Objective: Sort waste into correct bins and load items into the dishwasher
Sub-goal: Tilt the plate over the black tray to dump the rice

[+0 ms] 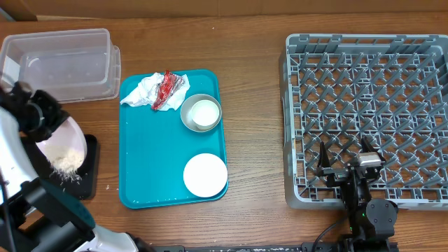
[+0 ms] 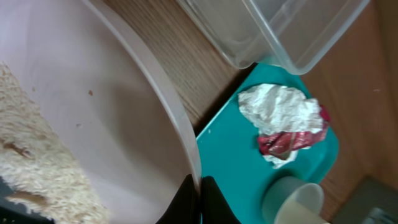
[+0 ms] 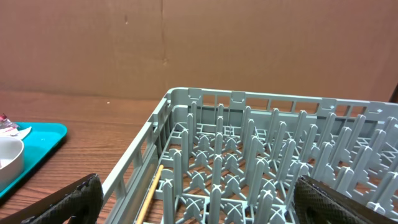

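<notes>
Plate: we are holding the plate (image 1: pixel 66 143) tilted over the black tray (image 1: pixel 87 171) at the bench's (image 1: pixel 255 105) left side, with its low edge toward that tray.
Left claw: it is pressed together on the plate's rim (image 2: pixel 200 202), one finger on each face.
Right claw: it is standing spread wide (image 3: pixel 199 199) and carrying nothing, above the near wall of the rack (image 1: pixel 364 84).
Crumbs: they are lying as a loose heap (image 2: pixel 37 168) on the plate's low side, with a few brown bits mixed in.
How the plate handles: we are judging it stiff, smooth and breakable. It also looks heavy for a hold at one edge, so it may be pivoting in the pinch.
Where to hold it: we are favouring the rim, gripped deep, away from the crumbs.
Napkin and wrapper: the napkin (image 1: pixel 143 91) and wrapper (image 1: pixel 166 87) are lying touching at the far end of the teal tray (image 1: pixel 150 161). Both look light, soft and crushable, so we are aiming at a raised fold.
Bowl and cup: the grey bowl (image 1: pixel 186 115) is sitting on the teal tray with the cup (image 1: pixel 205 112) inside it. Both look hard and slick, so we are choosing their rims.
Tub: it is standing (image 1: pixel 63 63) beyond the plate, apart from it.
</notes>
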You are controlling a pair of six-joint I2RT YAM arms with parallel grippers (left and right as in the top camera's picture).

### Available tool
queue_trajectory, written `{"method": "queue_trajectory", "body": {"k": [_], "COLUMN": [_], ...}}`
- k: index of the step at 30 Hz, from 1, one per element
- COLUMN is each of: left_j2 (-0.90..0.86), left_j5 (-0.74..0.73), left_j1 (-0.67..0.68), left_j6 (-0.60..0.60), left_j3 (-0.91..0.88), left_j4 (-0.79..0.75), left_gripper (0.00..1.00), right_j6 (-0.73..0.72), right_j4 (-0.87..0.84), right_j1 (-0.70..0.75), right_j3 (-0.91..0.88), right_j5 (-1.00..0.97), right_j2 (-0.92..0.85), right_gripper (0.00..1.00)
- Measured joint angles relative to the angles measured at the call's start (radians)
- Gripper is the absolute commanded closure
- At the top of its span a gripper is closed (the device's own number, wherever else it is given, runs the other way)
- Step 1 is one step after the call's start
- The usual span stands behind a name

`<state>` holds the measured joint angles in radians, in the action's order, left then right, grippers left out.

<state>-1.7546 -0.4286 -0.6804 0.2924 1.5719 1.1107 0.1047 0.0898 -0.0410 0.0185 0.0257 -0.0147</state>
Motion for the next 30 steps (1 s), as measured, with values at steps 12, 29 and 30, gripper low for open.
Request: {"method": "queue_trajectory", "body": {"k": [12, 29, 30], "left_j2": [0.000, 0.000, 0.000], "left_j5": [-0.386, -0.612, -0.617], "left_j1": [-0.236, -0.377, -0.387], "left_j6": [-0.086, -0.101, -0.101], "left_j3": [0.000, 0.000, 0.000], "left_j4": [0.027, 0.085, 0.087], "left_gripper": [0.96, 0.96, 0.96], "right_j6": [0.000, 0.000, 0.000], "right_j4": [0.000, 0.000, 0.000], "right_j1": [0.000, 0.000, 0.000], "right_j3": [0.000, 0.000, 0.000], "right_j5": [0.000, 0.000, 0.000], "right_j2": [0.000, 0.000, 0.000], "right_gripper": [0.00, 0.00, 0.00]}}
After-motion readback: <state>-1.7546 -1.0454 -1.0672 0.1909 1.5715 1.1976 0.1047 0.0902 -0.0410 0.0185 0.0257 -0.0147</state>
